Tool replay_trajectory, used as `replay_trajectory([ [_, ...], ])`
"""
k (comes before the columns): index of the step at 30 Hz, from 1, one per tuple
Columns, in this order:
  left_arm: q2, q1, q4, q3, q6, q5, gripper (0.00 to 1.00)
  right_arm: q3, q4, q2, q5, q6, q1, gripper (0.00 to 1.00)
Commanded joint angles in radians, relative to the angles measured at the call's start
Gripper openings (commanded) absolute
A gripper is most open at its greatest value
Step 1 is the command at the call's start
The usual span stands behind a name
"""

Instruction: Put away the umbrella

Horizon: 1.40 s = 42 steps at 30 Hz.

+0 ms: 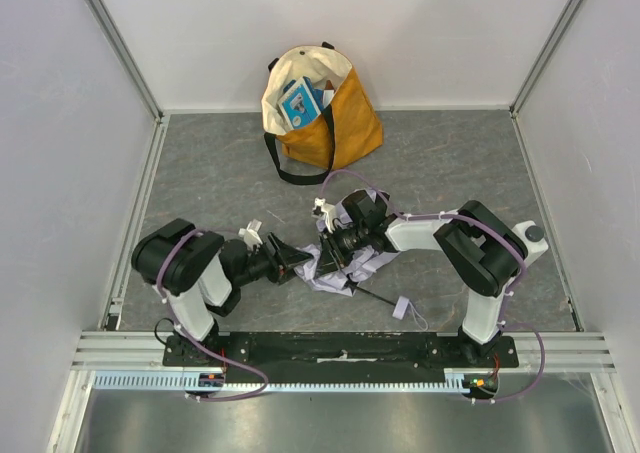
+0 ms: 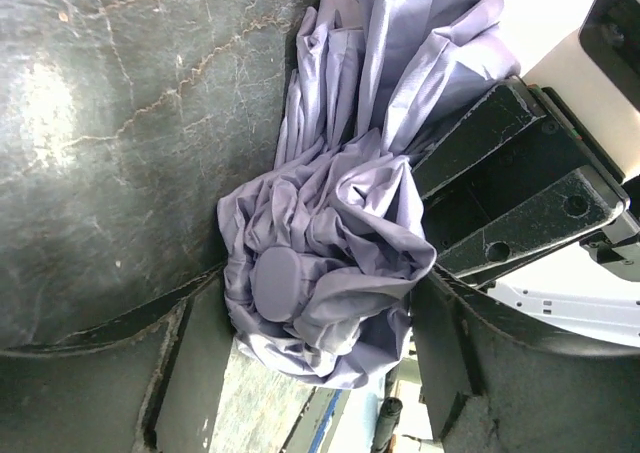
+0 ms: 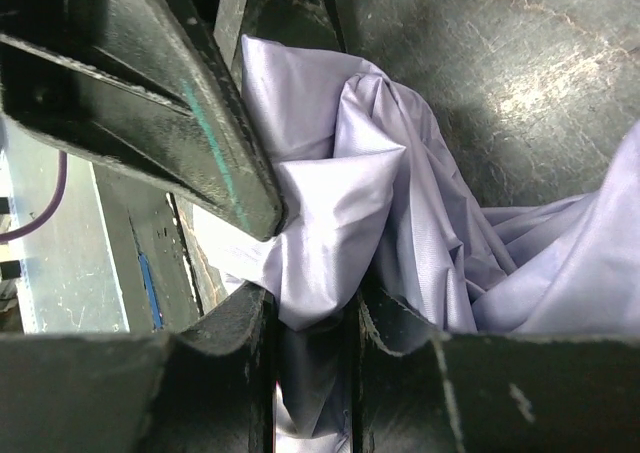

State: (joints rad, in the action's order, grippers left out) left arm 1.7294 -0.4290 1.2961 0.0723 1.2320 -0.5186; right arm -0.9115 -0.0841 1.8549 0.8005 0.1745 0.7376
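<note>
The umbrella point(image 1: 345, 261) lies crumpled on the table between the two arms, its pale lavender canopy bunched up. Its black shaft point(image 1: 374, 295) and small lavender strap point(image 1: 401, 308) stick out toward the near right. My left gripper point(image 1: 298, 260) is closing around a bunch of canopy with a round lavender cap point(image 2: 279, 283); the fabric fills the gap between its fingers point(image 2: 322, 278). My right gripper point(image 1: 335, 245) pinches a fold of the canopy point(image 3: 330, 203) between nearly closed fingers point(image 3: 315, 308). The two grippers almost touch.
A mustard-and-cream tote bag point(image 1: 335, 118) stands open at the back centre, with blue items inside and a black strap hanging toward the front. White walls enclose the grey table point(image 1: 200, 173). A metal rail point(image 1: 340, 351) runs along the near edge.
</note>
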Motion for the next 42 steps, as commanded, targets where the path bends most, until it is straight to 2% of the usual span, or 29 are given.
replay_trajectory([
  [1,0.174,-0.01,0.24,-0.008,0.046,0.048,0.72,0.037,-0.071,0.044,0.011,0.01,0.042,0.0],
  [5,0.228,-0.031,0.284,0.021,0.063,0.051,0.6,0.039,-0.071,0.052,0.0,0.006,0.046,0.0],
  [9,0.182,-0.05,0.25,0.02,0.038,0.092,0.33,0.026,-0.036,0.055,-0.038,-0.012,0.057,0.0],
  [13,0.119,-0.053,0.134,0.021,-0.003,0.123,0.16,0.005,0.026,0.056,-0.15,-0.015,0.066,0.0],
  [14,0.11,-0.051,0.123,0.018,-0.006,0.127,0.12,-0.001,0.049,0.053,-0.182,-0.018,0.068,0.01],
  [17,0.11,-0.051,0.075,0.024,0.001,0.121,0.02,-0.009,0.121,0.03,-0.306,-0.013,0.077,0.14],
  [18,0.116,-0.051,0.078,0.018,0.007,0.123,0.02,-0.01,0.139,0.014,-0.349,-0.007,0.08,0.22],
  [20,0.121,-0.051,0.083,0.004,0.012,0.123,0.02,-0.018,0.193,-0.012,-0.43,-0.003,0.086,0.3],
  [26,0.07,-0.051,-0.035,-0.011,-0.012,0.124,0.02,-0.036,0.334,-0.152,-0.653,0.039,0.109,0.59],
  [29,0.0,-0.053,-0.136,0.0,-0.061,0.124,0.02,-0.055,0.405,-0.23,-0.713,0.069,0.114,0.67],
  [36,-0.174,-0.051,-0.356,0.043,-0.118,0.123,0.02,0.008,0.463,-0.506,-0.891,0.298,0.079,0.87],
  [39,-0.198,-0.051,-0.373,0.052,-0.12,0.106,0.02,0.043,0.501,-0.603,-0.917,0.361,0.002,0.92],
  [42,-0.208,-0.051,-0.373,0.058,-0.12,0.083,0.02,0.097,0.503,-0.652,-0.83,0.359,-0.127,0.93],
])
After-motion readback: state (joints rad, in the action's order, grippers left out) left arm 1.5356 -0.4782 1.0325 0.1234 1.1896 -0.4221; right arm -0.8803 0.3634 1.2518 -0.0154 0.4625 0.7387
